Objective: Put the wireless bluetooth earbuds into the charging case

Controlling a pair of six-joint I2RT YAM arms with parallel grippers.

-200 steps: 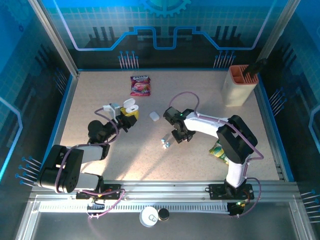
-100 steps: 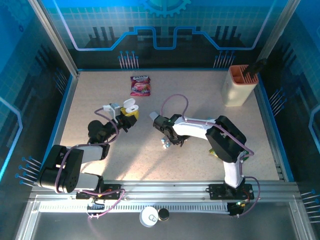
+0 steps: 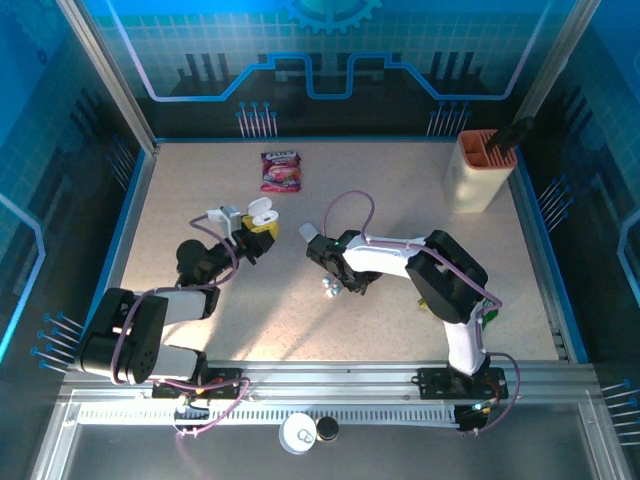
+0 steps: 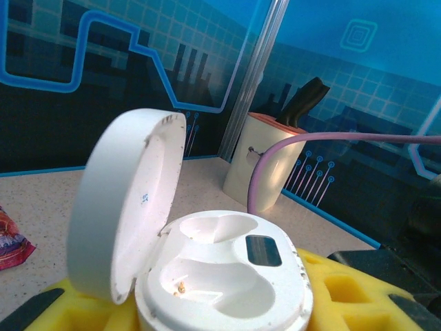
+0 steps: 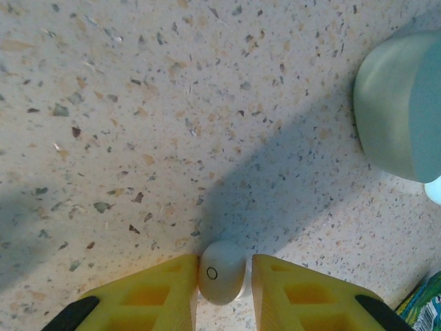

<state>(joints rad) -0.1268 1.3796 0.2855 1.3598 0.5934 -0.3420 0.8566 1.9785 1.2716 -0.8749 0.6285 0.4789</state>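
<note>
The white charging case (image 4: 224,276) stands with its lid (image 4: 127,200) hinged open and both wells empty. My left gripper (image 4: 220,307) is shut on it, yellow pads on either side; from above it sits left of centre (image 3: 255,226). A small white earbud (image 5: 222,272) lies on the speckled table between the yellow fingers (image 5: 148,296) of my right gripper (image 5: 224,286), which is closing on it. In the top view that gripper (image 3: 334,284) points down at the earbuds (image 3: 328,288) near the table's middle.
A closed pale pebble-shaped case (image 5: 403,110) lies to the right of the held earbud, with a pale-blue piece (image 5: 434,189) below it. A pink snack packet (image 3: 281,170) lies at the back, a beige holder (image 3: 479,170) at the back right, and a green packet (image 5: 424,310) near my right gripper.
My right arm tilted a little over the earbuds and its jaws closed in on one. The left arm and the open case stayed still.
</note>
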